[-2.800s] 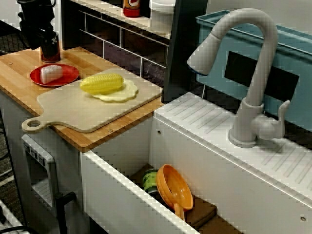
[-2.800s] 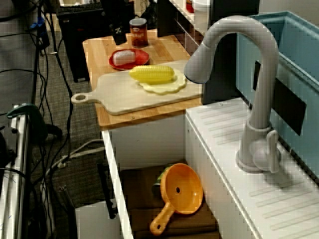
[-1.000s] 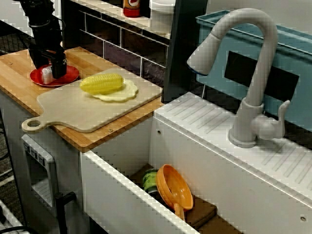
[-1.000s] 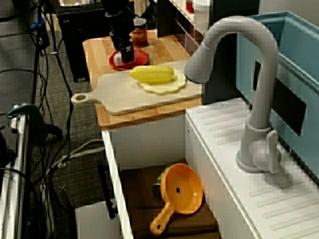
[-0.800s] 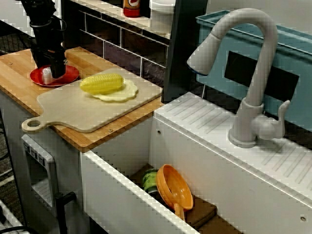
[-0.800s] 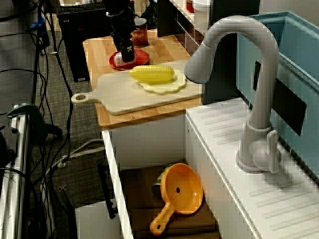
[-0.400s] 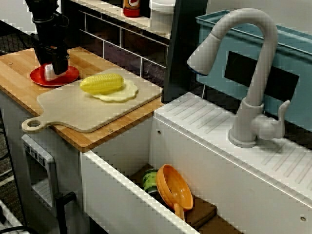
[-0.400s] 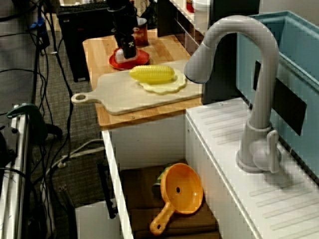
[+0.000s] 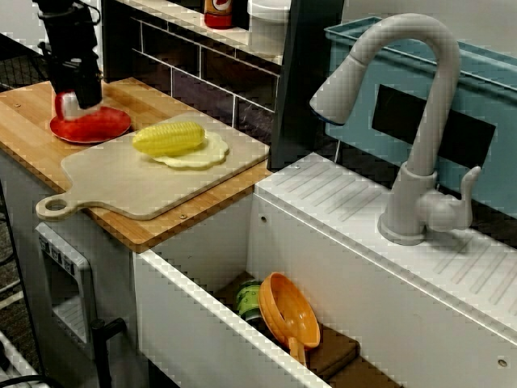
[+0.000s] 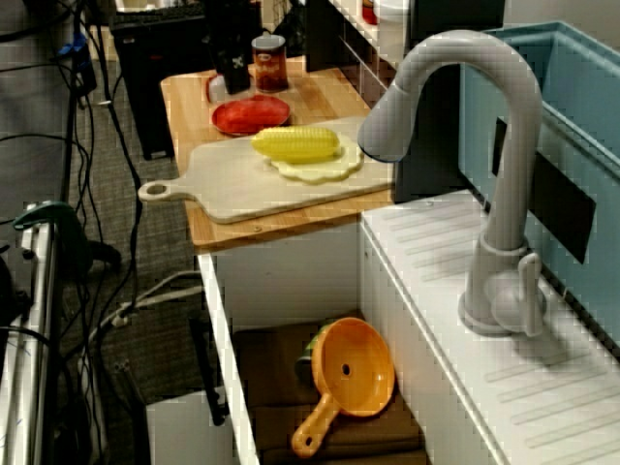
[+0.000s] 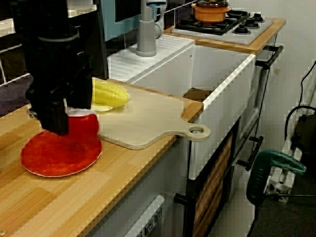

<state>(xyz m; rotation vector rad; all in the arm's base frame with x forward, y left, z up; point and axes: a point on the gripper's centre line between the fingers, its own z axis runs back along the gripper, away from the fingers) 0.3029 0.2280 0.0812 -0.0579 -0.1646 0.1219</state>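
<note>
End effector (image 9: 77, 102) clenched on white/red piece (image 9: 65, 104), just abv red plate (image 9: 101, 126) edge.

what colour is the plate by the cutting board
Plain red plate, below the held white piece; clearest in the close view along the counter.

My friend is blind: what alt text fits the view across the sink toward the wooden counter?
A black robot gripper holds a small white and red piece just above a red plate on a wooden counter. Beside it, a yellow corn cob lies on a pale disc on a cutting board; a grey faucet stands to the right.
</note>
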